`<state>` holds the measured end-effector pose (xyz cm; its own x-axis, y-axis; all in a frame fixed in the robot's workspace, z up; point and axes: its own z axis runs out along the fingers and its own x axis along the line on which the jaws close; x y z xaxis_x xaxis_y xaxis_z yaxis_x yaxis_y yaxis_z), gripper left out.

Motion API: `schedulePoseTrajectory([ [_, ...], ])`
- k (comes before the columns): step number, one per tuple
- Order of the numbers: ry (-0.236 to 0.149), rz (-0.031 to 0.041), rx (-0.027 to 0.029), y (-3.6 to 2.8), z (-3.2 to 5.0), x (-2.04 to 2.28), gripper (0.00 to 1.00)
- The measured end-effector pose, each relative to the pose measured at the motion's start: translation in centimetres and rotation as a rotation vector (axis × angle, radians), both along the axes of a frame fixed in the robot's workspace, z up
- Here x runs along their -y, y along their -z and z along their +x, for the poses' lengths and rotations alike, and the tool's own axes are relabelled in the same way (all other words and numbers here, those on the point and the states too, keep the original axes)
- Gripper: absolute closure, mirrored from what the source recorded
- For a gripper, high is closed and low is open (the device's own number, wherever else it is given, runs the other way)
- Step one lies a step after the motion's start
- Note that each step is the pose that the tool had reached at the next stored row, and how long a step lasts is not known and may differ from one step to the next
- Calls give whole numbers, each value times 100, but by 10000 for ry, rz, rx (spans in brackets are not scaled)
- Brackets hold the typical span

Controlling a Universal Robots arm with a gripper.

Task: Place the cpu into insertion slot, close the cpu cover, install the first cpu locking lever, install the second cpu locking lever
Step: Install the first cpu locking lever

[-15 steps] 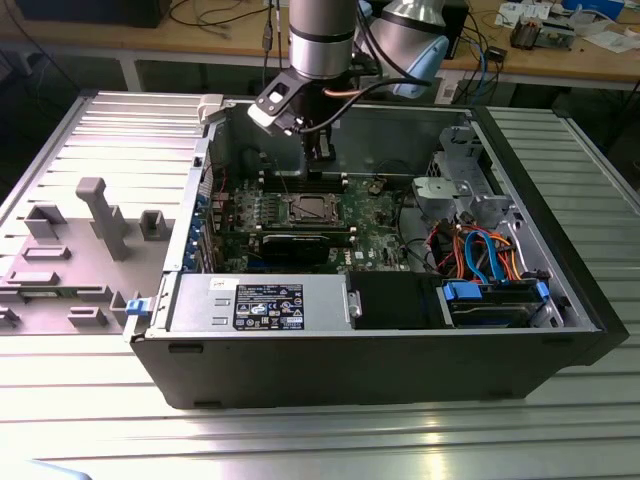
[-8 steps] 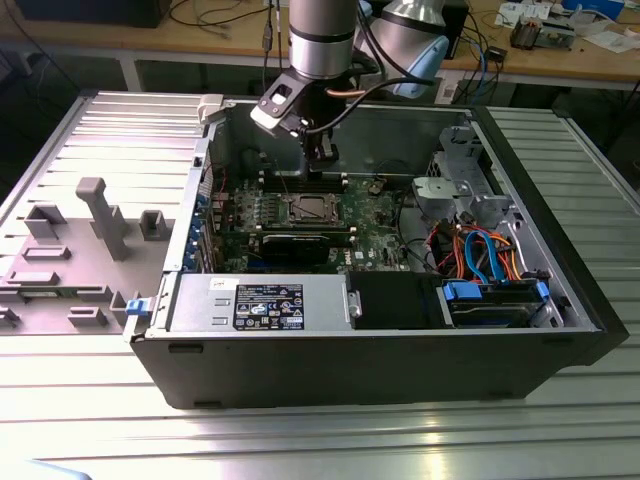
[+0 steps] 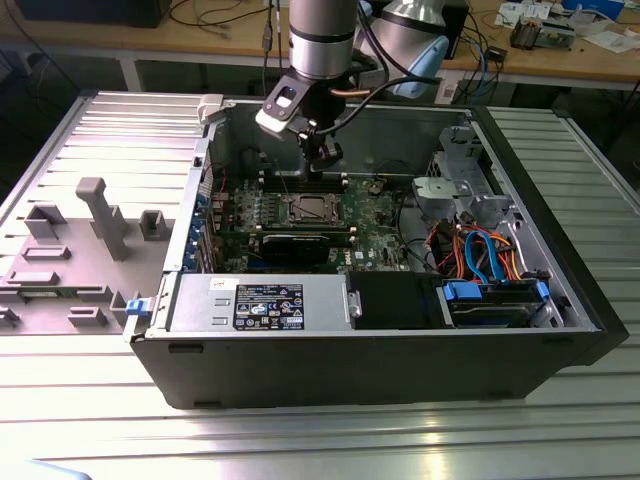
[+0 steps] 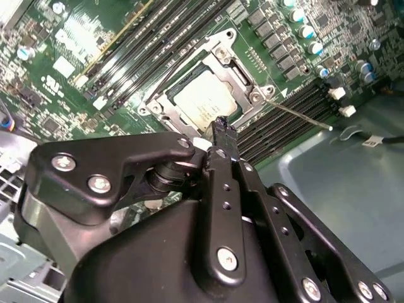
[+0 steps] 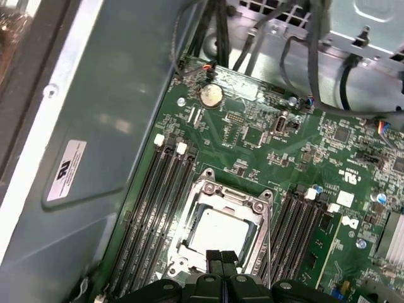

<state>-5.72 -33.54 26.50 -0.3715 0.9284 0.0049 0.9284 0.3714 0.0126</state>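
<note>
The cpu (image 5: pixel 218 230) (image 4: pixel 203 104), a square chip with a silvery face, lies in the insertion slot (image 3: pixel 305 208) on the green board. The cpu cover (image 5: pixel 232 197) (image 4: pixel 243 74), a silvery frame, lies flat around the chip. A thin wire locking lever (image 4: pixel 297 113) (image 5: pixel 269 243) stands out along one side of the socket. My gripper (image 5: pixel 221 257) (image 3: pixel 323 152) hangs just above the socket's edge, its black fingertips (image 4: pixel 222 126) shut together with nothing between them.
Long black memory slots (image 5: pixel 158 202) run on both sides of the socket. The case's grey wall (image 5: pixel 95 126) stands close by. In the exterior view, a power supply box (image 3: pixel 262 300) lies in front and drive cages with cables (image 3: pixel 480 250) on the exterior view's right.
</note>
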Motion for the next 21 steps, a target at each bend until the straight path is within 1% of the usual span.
schedulePoseTrajectory([
  [5, -430, -13, 0, 0, 0, 0, 89],
  [13, -1551, -16, 0, 1, 0, 0, 89],
  [14, -1868, -22, -1, 0, 0, 0, 89],
  [15, -2074, -24, 0, 1, 0, 0, 89],
  [19, -2385, -26, 0, 1, -1, 0, 89],
  [21, -2650, -28, 0, 1, -1, 0, 89],
])
